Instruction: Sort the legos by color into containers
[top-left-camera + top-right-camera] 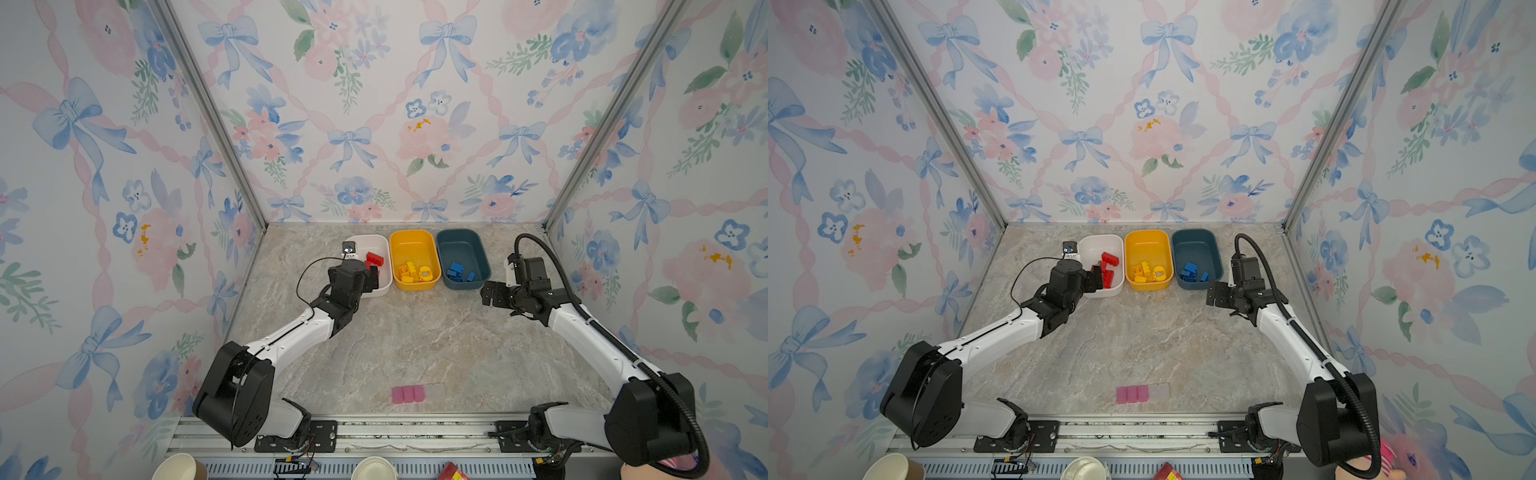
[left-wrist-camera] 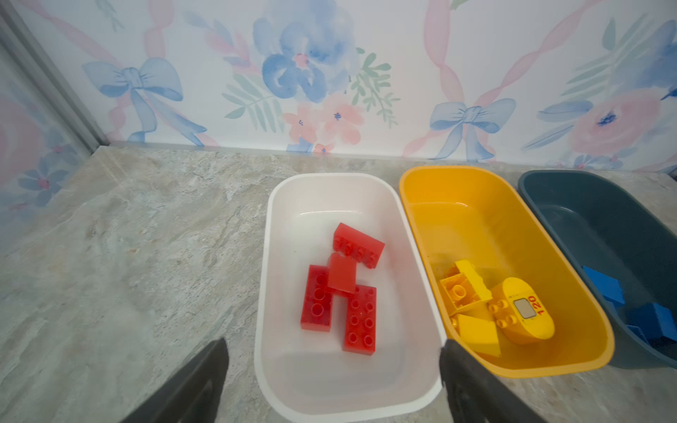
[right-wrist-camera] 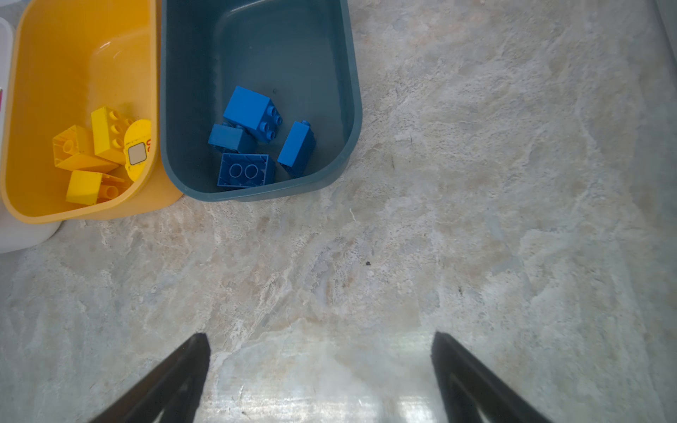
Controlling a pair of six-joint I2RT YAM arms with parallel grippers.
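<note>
Flowered wallpaper (image 1: pixel 374 104) with blue bows closes three sides around a marbled tabletop (image 1: pixel 415 345). Against the back wall three tubs stand close together in a row: a white tub (image 1: pixel 376 242), a yellow tub (image 1: pixel 413 245) and a teal tub (image 1: pixel 461 247). Near the front edge lies a pink block strip (image 1: pixel 409 394) with a clear end, well apart from everything else. Two paper cups (image 1: pixel 179 467) show past the front rail. Nothing lies between either arm and the tubs.

Every brick in view sits inside a tub. Four red bricks (image 2: pixel 344 289) are piled in the white one. The yellow bricks (image 2: pixel 465 293) and a rounded yellow piece (image 2: pixel 524 315) printed 120 are in the yellow one. Four blue bricks (image 3: pixel 252 143) are in the teal one.

The left gripper (image 2: pixel 334 346) hangs over the near end of the white tub, with the red bricks just beyond its fingertips. Its jaws are spread wide and hold nothing. The right gripper (image 3: pixel 319 336) hangs over bare table just beside the teal tub's near corner, the blue bricks nearby but off its line. Its jaws are wide apart and empty.
</note>
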